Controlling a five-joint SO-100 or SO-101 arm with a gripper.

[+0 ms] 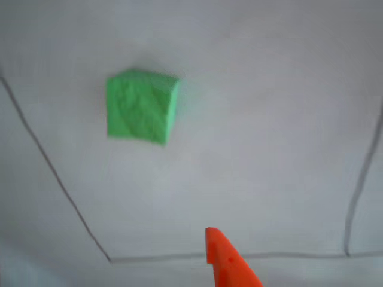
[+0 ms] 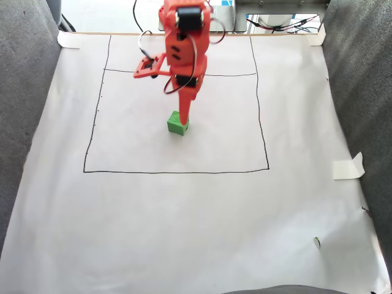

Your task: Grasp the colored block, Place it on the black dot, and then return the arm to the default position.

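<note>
small bright green foam cube (image 2: 177, 124) just nearer than the orange hand (image 2: 183, 118) tip; grip width unclear.

In the fixed view the block (image 2: 177, 124) lies on the paper sheet (image 2: 196, 233) inside the drawn square (image 2: 177, 171), nearer its near edge; the gripper (image 2: 184, 116) stands just above it.

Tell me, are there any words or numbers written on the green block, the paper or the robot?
None that can be read.
The green block has only a bumpy pattern, no letters.
The white paper carries only thin drawn lines, no words or numbers.
The orange arm and its pincer show no label in the fixed view.
</note>
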